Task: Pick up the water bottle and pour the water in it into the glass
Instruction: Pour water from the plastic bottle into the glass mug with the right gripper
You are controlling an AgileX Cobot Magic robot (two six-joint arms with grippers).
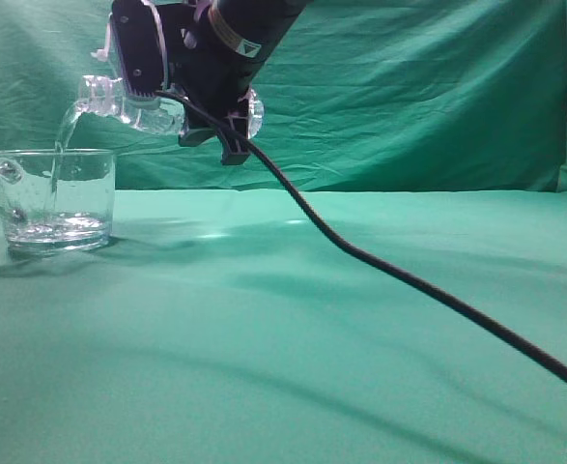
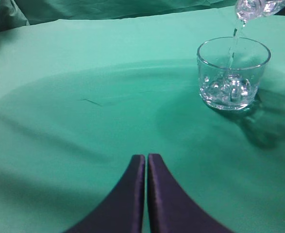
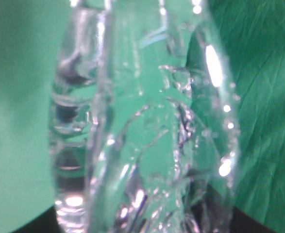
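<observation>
My right gripper [image 1: 172, 92] is shut on the clear water bottle [image 1: 119, 104] and holds it tipped on its side, neck to the left, above the glass [image 1: 56, 198]. A thin stream of water [image 1: 63, 135] falls from the neck into the glass, which has a little water in its base. The glass is a clear mug with its handle on the left, standing at the left of the green cloth. The bottle fills the right wrist view [image 3: 142, 121]. In the left wrist view the glass [image 2: 233, 73] stands at the upper right, with the bottle's neck [image 2: 249, 7] above it. My left gripper [image 2: 146, 158] is shut and empty, well above the cloth.
A green cloth [image 1: 293, 338] covers the table and a green backdrop [image 1: 409, 97] hangs behind. A black cable [image 1: 409, 275] runs from the right arm down to the lower right across the cloth.
</observation>
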